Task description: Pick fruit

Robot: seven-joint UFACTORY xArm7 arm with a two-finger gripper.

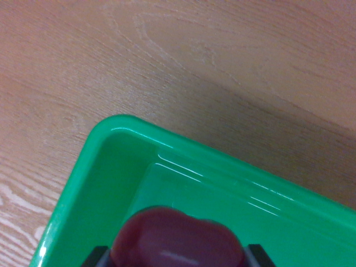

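The gripper [177, 257] is clamped on a dark red fruit [177, 240], a finger at either side, holding it over the green bin [100, 183] on the wooden table [111, 61], seemingly for dropping in.

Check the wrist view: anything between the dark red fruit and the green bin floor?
Nothing visible. The dark red fruit sits between the gripper fingers, over the green bin. The bin floor that shows is bare; directly beneath the fruit is hidden.
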